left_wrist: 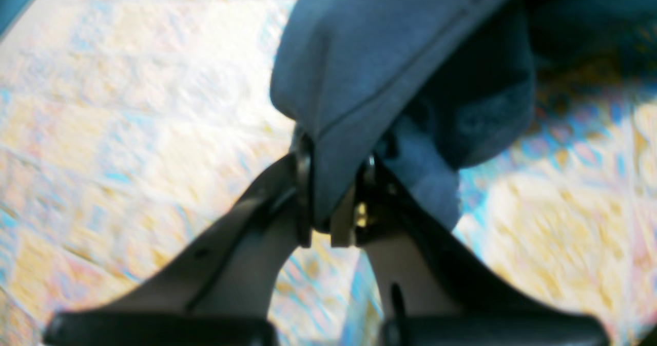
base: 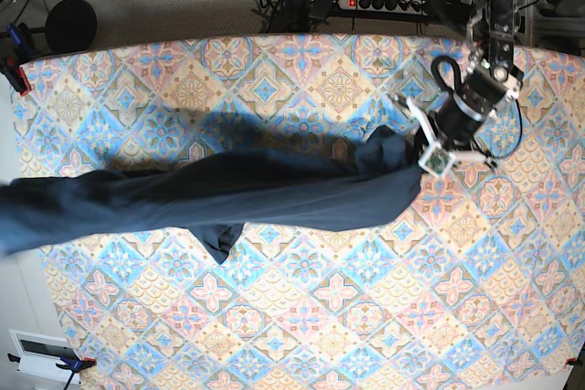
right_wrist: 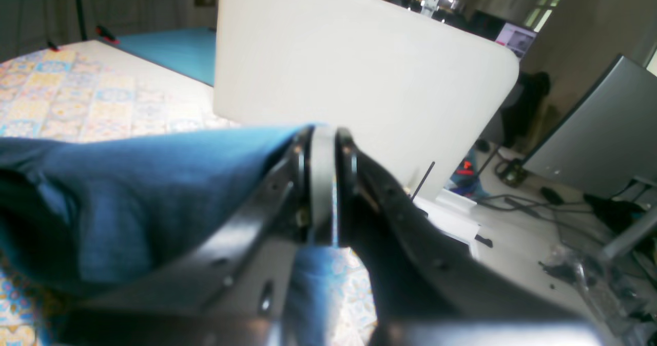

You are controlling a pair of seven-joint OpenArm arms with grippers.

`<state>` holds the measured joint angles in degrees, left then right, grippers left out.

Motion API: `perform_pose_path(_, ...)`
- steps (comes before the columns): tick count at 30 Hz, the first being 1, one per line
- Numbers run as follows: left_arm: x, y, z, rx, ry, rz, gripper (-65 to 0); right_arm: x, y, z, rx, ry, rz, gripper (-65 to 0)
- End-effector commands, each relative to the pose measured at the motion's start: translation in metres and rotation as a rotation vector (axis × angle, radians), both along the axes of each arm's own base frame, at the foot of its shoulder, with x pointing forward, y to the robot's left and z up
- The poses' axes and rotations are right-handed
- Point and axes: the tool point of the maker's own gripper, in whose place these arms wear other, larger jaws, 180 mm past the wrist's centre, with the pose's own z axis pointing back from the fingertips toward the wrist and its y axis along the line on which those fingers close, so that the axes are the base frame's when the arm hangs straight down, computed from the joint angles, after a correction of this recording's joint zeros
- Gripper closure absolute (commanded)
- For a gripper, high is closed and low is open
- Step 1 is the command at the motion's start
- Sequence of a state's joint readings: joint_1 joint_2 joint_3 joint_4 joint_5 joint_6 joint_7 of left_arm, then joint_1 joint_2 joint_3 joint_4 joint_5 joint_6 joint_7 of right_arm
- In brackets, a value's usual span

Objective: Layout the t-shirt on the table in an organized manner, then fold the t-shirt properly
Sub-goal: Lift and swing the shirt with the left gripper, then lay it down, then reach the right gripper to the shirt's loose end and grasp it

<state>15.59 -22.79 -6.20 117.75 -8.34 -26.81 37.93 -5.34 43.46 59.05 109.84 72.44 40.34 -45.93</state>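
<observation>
The t-shirt (base: 265, 191) is dark navy and soft. In the base view it stretches in a long band across the middle of the frame, from the left edge to the right of center. It is pulled out between the two arms, and a small pointed flap hangs down from its lower edge, left of center. A shadow lies on the cloth above it.

At the right end of the band, the left gripper (base: 425, 154) pinches the shirt. In the left wrist view, the left gripper (left_wrist: 333, 181) has its two fingers pressed close on a fold of blue cloth (left_wrist: 369, 53), which fills the upper middle of that frame. The picture there is blurry.

The other end of the shirt runs off the left edge of the base view. In the right wrist view, the right gripper (right_wrist: 323, 181) is squeezed tight on the shirt (right_wrist: 128, 192), which spreads to the left of the frame.

The table (base: 366, 317) lies under it all, covered in blue, pink and cream diamond tiles. In the right wrist view, a white board (right_wrist: 359, 79) stands behind the gripper. A grey monitor (right_wrist: 600, 140) sits at the far right.
</observation>
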Motion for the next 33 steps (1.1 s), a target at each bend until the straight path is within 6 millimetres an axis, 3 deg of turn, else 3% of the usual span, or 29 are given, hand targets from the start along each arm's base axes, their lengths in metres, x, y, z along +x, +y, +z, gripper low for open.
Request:
perform_pose_path(1,-0.002,0.005,0.004,0.015,-0.022,-0.002,-1.2,-0.004,0.005,0.021,-0.023,-0.06,0.018,0.0)
perform_pose_path(4,-0.024,0.007,-0.009,0.007,0.013,-0.02,-1.1,-0.006,0.014,0.024,-0.048,-0.071,0.032,0.0)
perform_pose_path(7,-0.04,0.024,-0.013,-0.001,0.014,0.02,-1.1,-0.007,0.016,0.024,-0.054,-0.072,0.035,0.0)
perform_pose_path(12,-0.047,0.036,-0.011,-0.004,0.0,0.046,-1.1,-0.003,0.016,0.011,-0.06,-0.013,0.029,0.0)
perform_pose_path(16,-0.034,0.044,0.0,0.002,-0.045,0.076,-1.2,0.014,0.041,-0.037,0.021,0.105,0.112,0.0)
perform_pose_path(20,-0.025,0.049,-0.003,0.025,-0.013,0.118,-1.2,0.031,0.075,-0.106,0.0,0.318,0.173,0.0)
perform_pose_path(24,-0.028,0.055,-0.011,0.054,0.038,0.134,-1.6,0.039,0.089,-0.161,-0.058,0.454,0.133,-0.6)
perform_pose_path(29,-0.031,0.056,-0.015,0.057,0.053,0.138,-1.7,0.023,0.119,-0.231,-0.127,0.642,0.166,-11.1)
perform_pose_path(33,-0.032,0.058,-0.019,0.058,0.066,0.143,-4.0,0.011,0.152,-0.264,-0.188,0.734,0.264,-15.5)
